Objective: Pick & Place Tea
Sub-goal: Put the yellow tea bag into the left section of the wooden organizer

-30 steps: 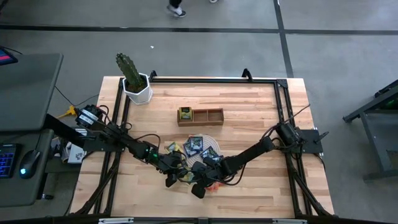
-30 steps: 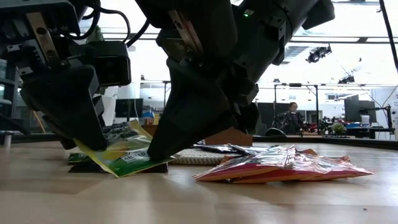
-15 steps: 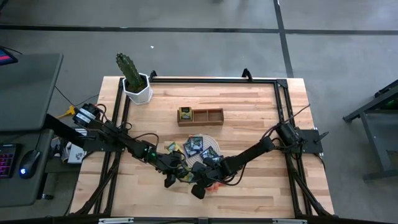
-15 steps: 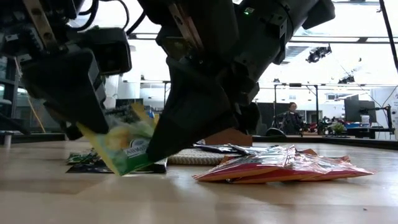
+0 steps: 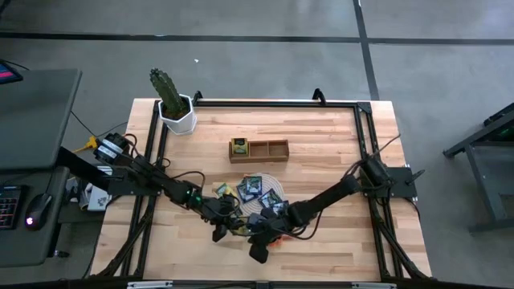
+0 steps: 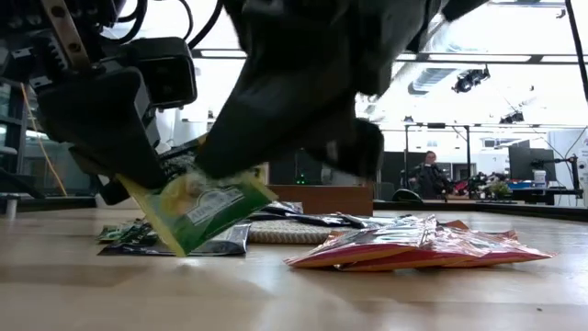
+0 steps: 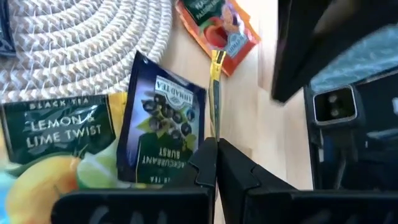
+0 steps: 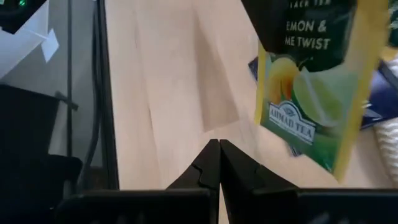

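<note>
We see the left gripper point(image 6: 124, 175) clamped on a yellow-green paper tea sachet point(image 6: 197, 207), hanging tilted just above the wooden table point(image 6: 294, 294); the right gripper point(image 8: 217, 158), fingers together and empty, hovers just beside it.

My left gripper point(image 6: 138, 179) pinches a yellow-green lemon-lime sachet point(image 6: 197, 210), tilted, clear of the wood; dark blue ones point(image 5: 250, 187) lie on the mat, orange-red ones point(image 6: 418, 244) beside it

Grey concrete floor point(image 5: 265, 64) with dark lines, a desk point(image 5: 36, 112) on the left, bright ceiling lights point(image 6: 473, 78) way back.
</note>
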Robot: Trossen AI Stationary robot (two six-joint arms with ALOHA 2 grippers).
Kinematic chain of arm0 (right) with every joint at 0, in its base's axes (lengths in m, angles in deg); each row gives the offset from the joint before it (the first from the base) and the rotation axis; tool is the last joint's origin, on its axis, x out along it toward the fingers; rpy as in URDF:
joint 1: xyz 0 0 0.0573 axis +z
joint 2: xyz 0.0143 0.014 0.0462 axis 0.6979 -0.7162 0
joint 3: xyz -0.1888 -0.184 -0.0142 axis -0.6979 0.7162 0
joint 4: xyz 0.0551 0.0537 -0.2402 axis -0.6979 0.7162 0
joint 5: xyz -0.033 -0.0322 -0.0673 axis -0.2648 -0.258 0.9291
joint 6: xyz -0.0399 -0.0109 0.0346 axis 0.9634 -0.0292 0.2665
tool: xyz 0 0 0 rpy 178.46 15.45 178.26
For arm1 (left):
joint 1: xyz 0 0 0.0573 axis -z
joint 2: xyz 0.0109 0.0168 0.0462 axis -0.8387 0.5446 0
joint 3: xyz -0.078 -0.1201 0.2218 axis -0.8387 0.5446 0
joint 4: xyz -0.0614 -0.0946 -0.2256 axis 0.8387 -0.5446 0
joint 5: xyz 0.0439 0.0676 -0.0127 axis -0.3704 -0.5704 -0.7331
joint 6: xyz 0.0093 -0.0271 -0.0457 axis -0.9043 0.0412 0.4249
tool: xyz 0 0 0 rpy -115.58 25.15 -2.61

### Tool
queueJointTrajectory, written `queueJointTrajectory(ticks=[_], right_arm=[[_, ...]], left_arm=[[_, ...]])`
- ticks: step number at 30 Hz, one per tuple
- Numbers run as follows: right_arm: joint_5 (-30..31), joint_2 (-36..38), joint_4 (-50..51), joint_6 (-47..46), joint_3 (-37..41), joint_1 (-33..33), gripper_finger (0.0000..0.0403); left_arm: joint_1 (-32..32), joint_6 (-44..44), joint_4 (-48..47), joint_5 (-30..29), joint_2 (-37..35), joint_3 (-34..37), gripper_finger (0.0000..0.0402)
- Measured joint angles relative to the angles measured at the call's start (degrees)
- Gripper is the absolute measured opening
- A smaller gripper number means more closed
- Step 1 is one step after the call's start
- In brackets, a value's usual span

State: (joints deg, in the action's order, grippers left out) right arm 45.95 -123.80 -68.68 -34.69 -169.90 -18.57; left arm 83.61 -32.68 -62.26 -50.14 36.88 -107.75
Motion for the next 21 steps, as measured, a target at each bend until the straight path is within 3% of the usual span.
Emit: queueJointTrajectory(ticks=[8,15,21], right_arm=[[6.3,5.9,10.4,-0.5,0.0,3.2,0.0],[9.4,8.6,19.7,-4.9,0.0,5.3,0.0],[9.5,8.6,21.6,-8.0,0.0,6.3,0.0]], left_arm=[[-3.6,-6.0,-7.9,1.1,-8.0,0.0,0.0],[-12.0,-13.8,-19.4,3.5,-18.4,-0.1,0.0],[-21.7,-26.0,-38.9,8.2,-23.1,-6.9,0.0]])
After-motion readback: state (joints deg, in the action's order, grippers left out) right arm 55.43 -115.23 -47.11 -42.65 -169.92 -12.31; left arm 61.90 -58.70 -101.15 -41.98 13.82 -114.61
